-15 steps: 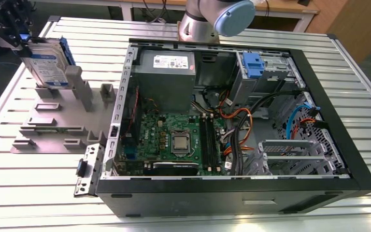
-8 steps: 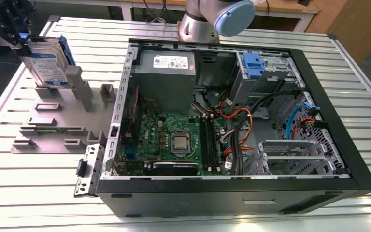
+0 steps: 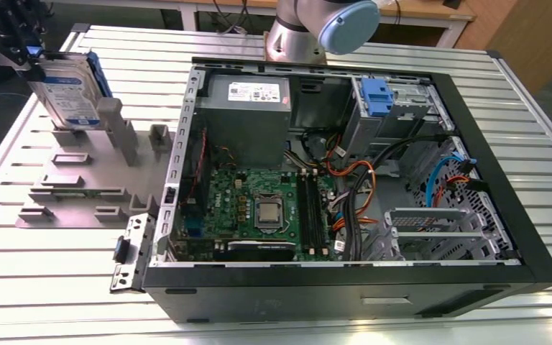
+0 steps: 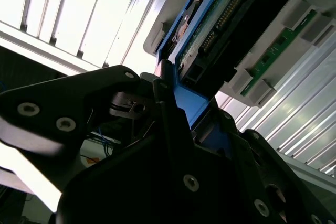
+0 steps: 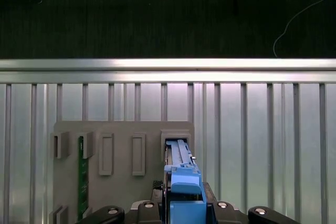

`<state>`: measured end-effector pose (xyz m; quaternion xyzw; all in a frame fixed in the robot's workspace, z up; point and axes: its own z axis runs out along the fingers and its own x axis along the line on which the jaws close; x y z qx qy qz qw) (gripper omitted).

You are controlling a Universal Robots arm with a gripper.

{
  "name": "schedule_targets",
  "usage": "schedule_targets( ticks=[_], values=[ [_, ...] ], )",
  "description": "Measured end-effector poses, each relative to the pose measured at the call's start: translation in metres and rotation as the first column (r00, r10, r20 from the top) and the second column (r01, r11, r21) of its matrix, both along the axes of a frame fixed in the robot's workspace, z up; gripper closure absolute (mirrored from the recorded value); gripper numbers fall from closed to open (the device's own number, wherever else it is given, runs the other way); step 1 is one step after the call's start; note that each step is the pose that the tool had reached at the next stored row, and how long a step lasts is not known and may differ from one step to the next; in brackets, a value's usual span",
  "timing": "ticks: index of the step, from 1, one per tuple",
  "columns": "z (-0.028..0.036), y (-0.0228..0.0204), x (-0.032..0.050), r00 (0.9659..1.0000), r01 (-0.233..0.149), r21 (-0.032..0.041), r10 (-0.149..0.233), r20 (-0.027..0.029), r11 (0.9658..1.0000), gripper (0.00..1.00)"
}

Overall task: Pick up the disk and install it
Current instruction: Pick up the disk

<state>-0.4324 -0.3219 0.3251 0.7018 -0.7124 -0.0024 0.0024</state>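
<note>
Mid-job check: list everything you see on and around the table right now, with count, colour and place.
disk: one, silver with a blue bracket, upright over the holder at the exterior view's left
holder: one, grey, slotted, on the table beside the case
circuit card: one, green, standing in a holder slot
case: one, black, open, lying on the table
power supply: one, grey, inside the case
caddy: one, blue, in the case's drive bay
motherboard: one, green, on the case floor
cables: several, orange, blue and black, inside the case
table: one, silver, slatted
arm: one, grey and blue, base behind the case
gripper: one, black, closed on the disk's bracket
</note>
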Motion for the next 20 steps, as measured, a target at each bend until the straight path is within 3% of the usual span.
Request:
schedule_targets(
  ticks=[8,10,20],
  values=[
    [0.0018,0.0,0.0,1.0,0.0,0.0,0.0,0.0,1.0,0.64],
    [0.0078,0.0,0.0,1.0,0.0,0.0,0.0,-0.0001,1.0,0.64],
    [0.0122,0.0,0.0,1.0,0.0,0.0,0.0,-0.0001,1.0,0.64]
  ],
)
